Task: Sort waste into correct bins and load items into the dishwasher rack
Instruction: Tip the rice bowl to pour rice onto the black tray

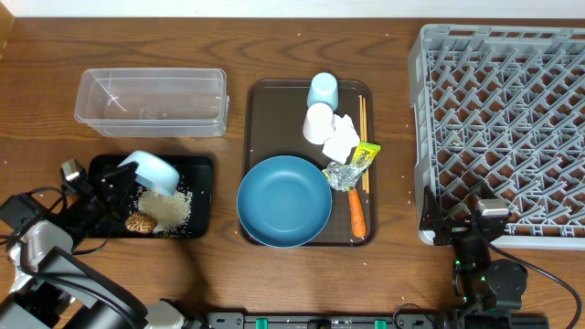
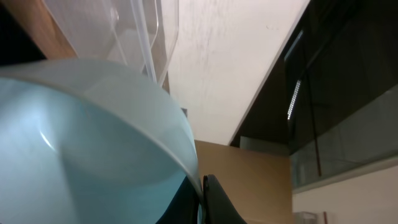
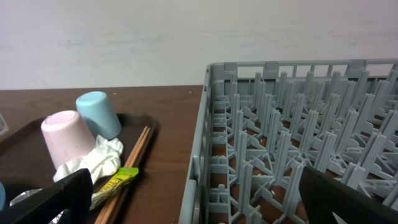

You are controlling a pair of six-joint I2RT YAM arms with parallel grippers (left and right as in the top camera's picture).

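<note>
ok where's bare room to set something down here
Bare tabletop between the brown tray and the dishwasher rack, and left of the clear tub. The brown tray's right side is crowded: light-blue cup, pinkish cup, tissue, wrapper, foil, carrot.

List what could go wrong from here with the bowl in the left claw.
1. The bowl hangs tilted over the black tray, pinched by the left claw, seemingly at its rim; it may slip and drop onto the rice.
2. The rice lies near the tray's front edge, so any more grains could spill onto the table.
3. The rack stands far across the table: a long carry on that grip.
</note>
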